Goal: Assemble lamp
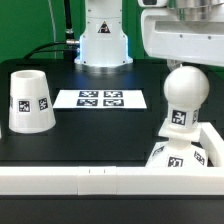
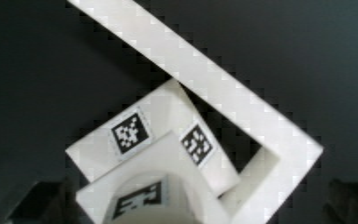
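Exterior view: arm comes in at top on the exterior view's right; only the white wrist housing shows, cut by the frame edge.
Jaws: gripper [image 2: 208, 190] seen only as dark blurred finger shapes at the frame's lower corners in the wrist view; spread wide open. Nothing seen pinched.
Bulb: round-headed bulb [image 1: 185, 88] stands upright right under the wrist housing; ball head on top, tagged neck below. Whether the arm touches it, cannot tell.
Base: small stepped base [image 1: 176, 157] directly under the bulb, bulb seated on it; tagged faces show. In the wrist view the tagged white block [image 2: 158, 150] fills the lower middle; bulb or base, hard to say.
Fence: white L-shaped rail [image 1: 120, 178] runs along the front bench edge and turns up the exterior view's right side; base sits in that corner, just beside the rail. Wrist view shows the same rail [image 2: 194, 70] as a diagonal white strip with a bend.
Shade: large tapered shade [image 1: 29, 101] stands wide end down at the exterior view's left, well apart from bulb and base, tags on its side.
Marker board: marker board [image 1: 101, 98] lies flat mid-bench, between shade and bulb.
Bench: black bench [image 1: 90, 140].
Robot pedestal: white arm pedestal [image 1: 103, 40] at the back, behind the marker board.
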Controlling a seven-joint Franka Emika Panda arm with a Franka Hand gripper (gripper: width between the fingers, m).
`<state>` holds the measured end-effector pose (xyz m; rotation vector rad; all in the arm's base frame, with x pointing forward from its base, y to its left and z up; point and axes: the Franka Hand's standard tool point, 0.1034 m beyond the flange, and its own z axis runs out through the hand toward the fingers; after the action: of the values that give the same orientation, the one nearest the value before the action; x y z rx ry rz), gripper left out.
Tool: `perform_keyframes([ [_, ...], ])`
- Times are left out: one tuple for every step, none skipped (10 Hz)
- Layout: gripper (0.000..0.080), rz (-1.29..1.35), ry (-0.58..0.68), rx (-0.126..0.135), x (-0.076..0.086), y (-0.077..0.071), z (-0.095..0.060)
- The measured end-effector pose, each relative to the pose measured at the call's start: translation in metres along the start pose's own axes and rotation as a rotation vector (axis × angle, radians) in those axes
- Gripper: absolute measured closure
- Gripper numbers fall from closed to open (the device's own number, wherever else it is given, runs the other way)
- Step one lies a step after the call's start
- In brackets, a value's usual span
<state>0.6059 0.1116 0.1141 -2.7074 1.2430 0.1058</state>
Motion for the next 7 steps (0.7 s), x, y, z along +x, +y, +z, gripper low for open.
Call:
perform_keyframes([
  [0.0100,-0.012,0.002,0.002,-0.004,0.010,-0.001],
  [0.0100,0.026,0.000,0.011,-0.008,0.021,-0.002],
  [0.0100,0.020,-0.002,0.010,-0.009,0.020,-0.001],
  [0.0100,0.018,-0.001,0.011,-0.008,0.019,0.000],
  [0.0100,0.018,-0.001,0.010,-0.008,0.019,0.000],
  [0.0100,-0.012,0.001,0.007,-0.009,0.020,0.000],
  [0.0100,-0.109,0.004,-0.007,-0.012,0.026,0.000],
])
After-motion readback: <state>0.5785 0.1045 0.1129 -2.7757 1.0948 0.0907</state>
